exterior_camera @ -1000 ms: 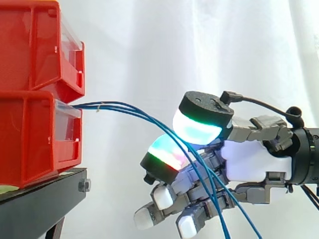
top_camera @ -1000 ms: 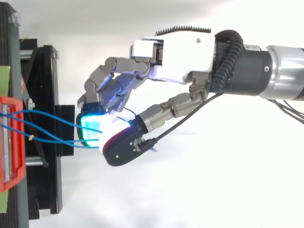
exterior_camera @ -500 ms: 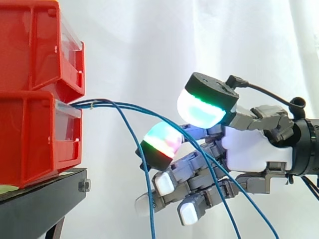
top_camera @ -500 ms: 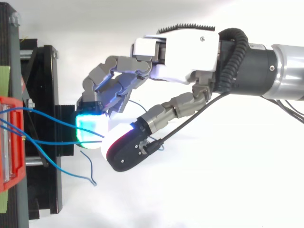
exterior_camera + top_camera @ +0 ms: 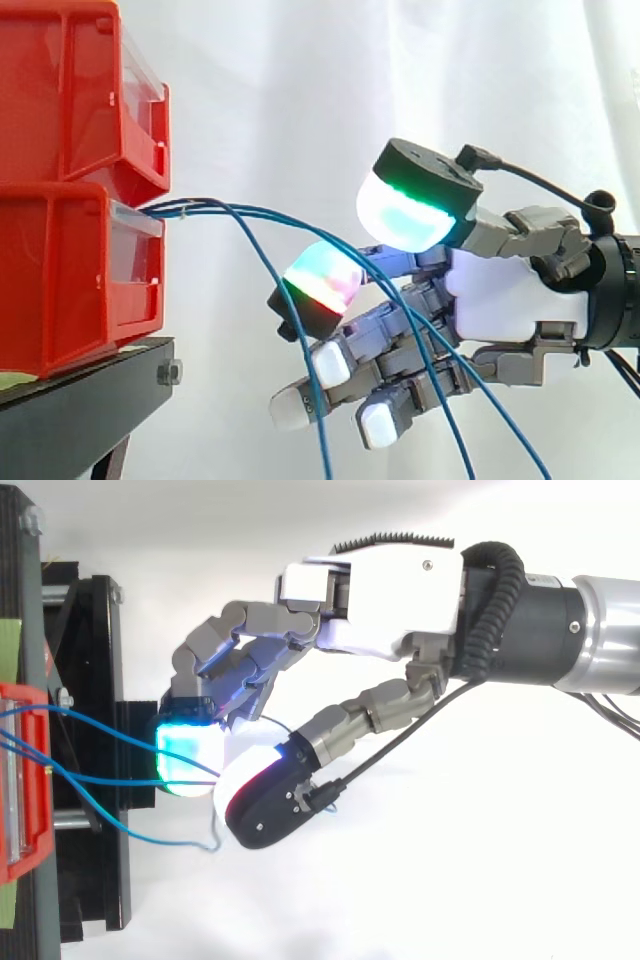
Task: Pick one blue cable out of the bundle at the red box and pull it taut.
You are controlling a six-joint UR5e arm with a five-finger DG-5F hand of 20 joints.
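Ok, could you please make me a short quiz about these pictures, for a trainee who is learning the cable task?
1. True or false: the blue cables come out of a green box.
2. How many blue cables leave the bins? A one; B three; C six.
3. What do the red bins stand on?
Key: 1 false, they leave the lower red bin. 2 B. 3 the black stand.
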